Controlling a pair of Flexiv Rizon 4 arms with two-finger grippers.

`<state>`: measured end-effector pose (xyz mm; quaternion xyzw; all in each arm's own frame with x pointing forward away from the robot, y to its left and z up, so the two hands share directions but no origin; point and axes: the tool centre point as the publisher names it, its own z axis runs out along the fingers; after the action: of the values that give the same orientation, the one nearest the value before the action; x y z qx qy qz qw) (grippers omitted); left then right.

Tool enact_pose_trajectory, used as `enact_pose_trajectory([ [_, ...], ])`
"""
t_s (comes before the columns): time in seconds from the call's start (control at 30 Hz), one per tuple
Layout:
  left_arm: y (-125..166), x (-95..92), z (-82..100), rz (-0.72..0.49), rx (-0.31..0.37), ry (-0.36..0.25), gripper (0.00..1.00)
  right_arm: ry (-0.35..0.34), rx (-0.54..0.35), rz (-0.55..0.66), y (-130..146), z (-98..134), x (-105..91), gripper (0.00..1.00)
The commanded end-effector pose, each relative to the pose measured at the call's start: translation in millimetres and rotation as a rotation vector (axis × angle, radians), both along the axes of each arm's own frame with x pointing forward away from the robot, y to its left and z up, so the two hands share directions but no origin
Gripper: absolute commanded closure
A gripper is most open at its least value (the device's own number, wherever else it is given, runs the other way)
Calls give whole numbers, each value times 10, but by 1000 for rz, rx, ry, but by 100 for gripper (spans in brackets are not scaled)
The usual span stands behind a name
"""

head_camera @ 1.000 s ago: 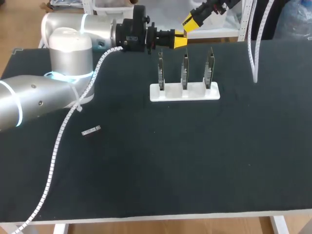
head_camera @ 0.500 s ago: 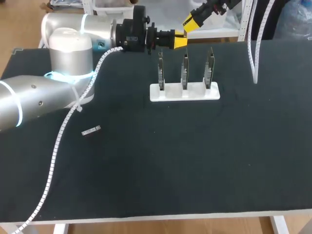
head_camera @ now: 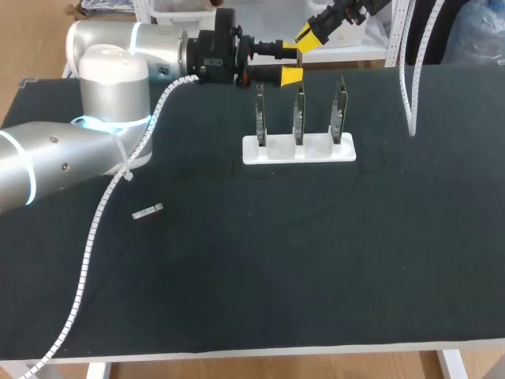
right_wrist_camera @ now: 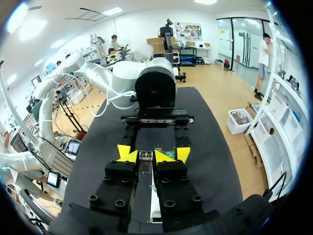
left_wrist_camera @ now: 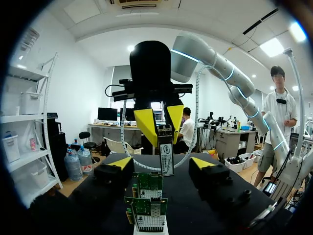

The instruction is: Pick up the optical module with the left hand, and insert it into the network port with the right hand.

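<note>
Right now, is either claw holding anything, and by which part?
The right claw holds the optical module by one end, pinched between both fingers, the rest sticking out past its fingertips. The left claw is open, holding nothing.

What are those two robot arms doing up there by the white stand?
It looks like a hand-over. The right gripper is shut on a little optical module, holding it above the network cards that stand in a white holder. The left gripper is open on either side of it, not touching. The module is not plugged in yet. Another small module lies on the black table.
</note>
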<state>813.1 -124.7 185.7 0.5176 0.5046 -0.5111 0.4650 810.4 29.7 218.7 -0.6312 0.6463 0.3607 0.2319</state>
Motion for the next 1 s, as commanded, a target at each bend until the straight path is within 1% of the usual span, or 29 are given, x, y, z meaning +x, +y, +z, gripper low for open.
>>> enact_pose_trajectory([
  [0.03,4,-33,1,8,-1,-3,0,33,3,41,6,13,87,100],
  [0.1,4,-33,1,8,-1,-3,0,32,4,42,7,15,91,100],
  [0.2,15,-33,1,3,22,-5,0,31,5,43,8,17,93,100],
  [0.37,91,-27,-4,28,45,1,0,30,7,44,9,17,96,100],
  [0.7,366,-42,16,80,151,-19,0,24,14,45,17,26,102,100],
  [1.0,558,-85,-3,69,262,-19,0,22,20,45,22,28,106,100],
])
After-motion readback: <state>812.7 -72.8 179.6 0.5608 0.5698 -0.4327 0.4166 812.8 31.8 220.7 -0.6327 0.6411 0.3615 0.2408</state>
